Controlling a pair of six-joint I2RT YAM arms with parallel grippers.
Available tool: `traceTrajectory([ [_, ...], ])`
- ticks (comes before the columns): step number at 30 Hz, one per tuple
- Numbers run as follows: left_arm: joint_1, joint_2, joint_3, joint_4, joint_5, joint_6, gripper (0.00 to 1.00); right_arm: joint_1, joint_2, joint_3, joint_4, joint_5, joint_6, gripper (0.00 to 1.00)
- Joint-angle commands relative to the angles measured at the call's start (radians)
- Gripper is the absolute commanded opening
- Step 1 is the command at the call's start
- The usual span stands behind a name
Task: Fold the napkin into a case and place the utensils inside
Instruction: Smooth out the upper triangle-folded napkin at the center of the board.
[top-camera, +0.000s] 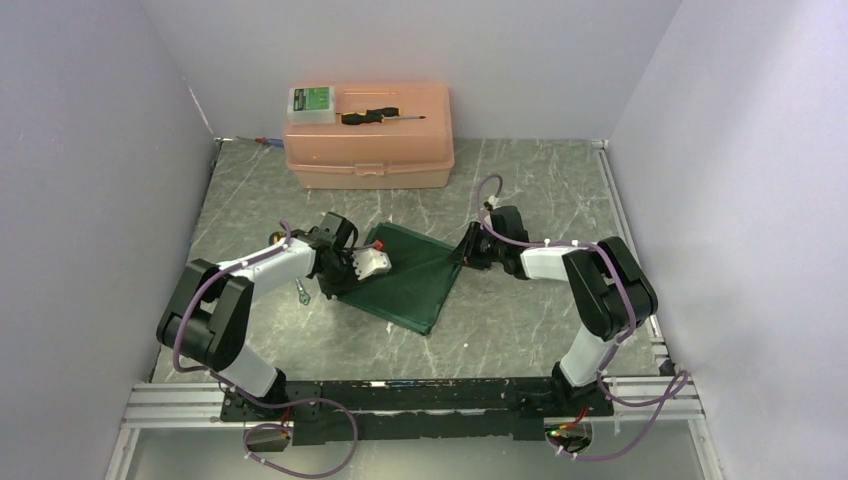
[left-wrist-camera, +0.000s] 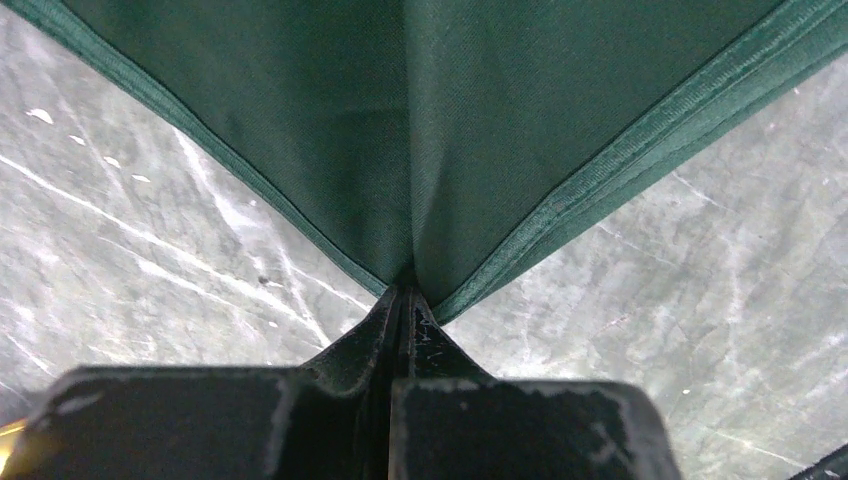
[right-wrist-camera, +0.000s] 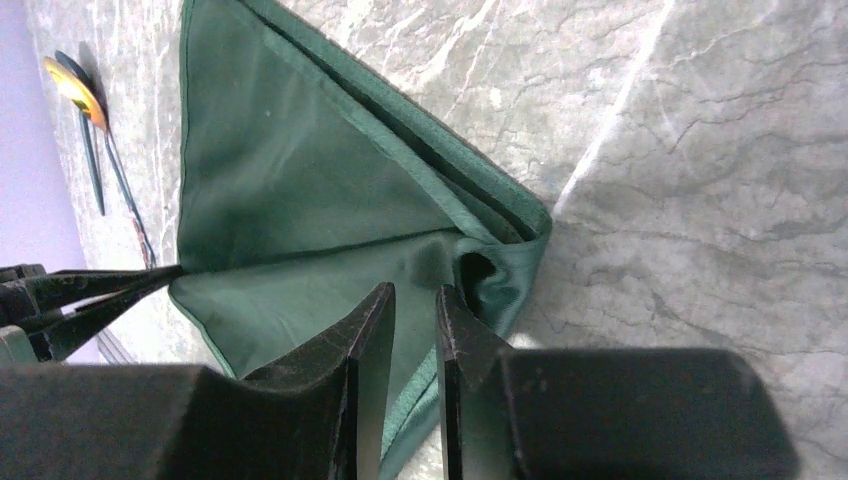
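The dark green napkin (top-camera: 412, 272) lies folded on the marble table, with layered hems showing along its edge (right-wrist-camera: 300, 170). My left gripper (top-camera: 341, 290) is shut on the napkin's left corner, and the cloth (left-wrist-camera: 400, 120) fans out from the pinched tips (left-wrist-camera: 405, 291). My right gripper (top-camera: 463, 256) hovers at the opposite corner. Its jaws (right-wrist-camera: 415, 292) stand a little apart and open, with cloth showing in the gap and a puckered fold just beyond the tips. The utensils (top-camera: 301, 292) lie on the table left of the napkin; a gold head (right-wrist-camera: 71, 86) and thin handles show.
A peach toolbox (top-camera: 368, 135) stands at the back, with a green-labelled box (top-camera: 312, 103) and a black-handled screwdriver (top-camera: 376, 116) on its lid. Walls close in the table on the left, back and right.
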Motion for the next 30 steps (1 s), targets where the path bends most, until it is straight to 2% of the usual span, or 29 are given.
traceTrajectory([
  [1, -0.005, -0.029, -0.024, -0.082, 0.003, 0.034, 0.03, -0.022, -0.008, 0.014, 0.043, -0.024, 0.017, 0.25],
  [10, -0.010, -0.020, -0.031, -0.031, -0.004, 0.035, 0.04, -0.066, 0.018, 0.025, 0.116, -0.143, 0.082, 0.26],
  [15, -0.013, -0.011, -0.024, 0.041, -0.042, 0.029, 0.13, -0.067, 0.032, -0.016, 0.121, -0.134, 0.074, 0.24],
  [19, -0.013, 0.000, 0.004, 0.012, -0.047, 0.043, 0.27, -0.069, 0.029, -0.057, 0.091, -0.107, 0.051, 0.19],
  [21, -0.012, -0.002, 0.028, -0.051, -0.023, 0.058, 0.37, -0.073, -0.005, -0.072, 0.072, -0.104, 0.040, 0.18],
  [22, -0.012, -0.004, 0.040, -0.088, -0.006, 0.077, 0.46, -0.074, -0.035, -0.073, 0.056, -0.100, 0.033, 0.18],
  [24, -0.011, -0.018, 0.072, -0.187, 0.051, 0.116, 0.70, -0.074, -0.098, -0.063, 0.016, -0.094, 0.019, 0.18],
  [25, -0.011, -0.025, 0.091, -0.233, 0.079, 0.137, 0.74, -0.075, -0.128, -0.044, -0.006, -0.091, 0.010, 0.19],
  [30, -0.002, -0.019, 0.205, -0.340, 0.143, 0.145, 0.75, -0.074, -0.174, 0.033, -0.065, -0.084, -0.006, 0.20],
])
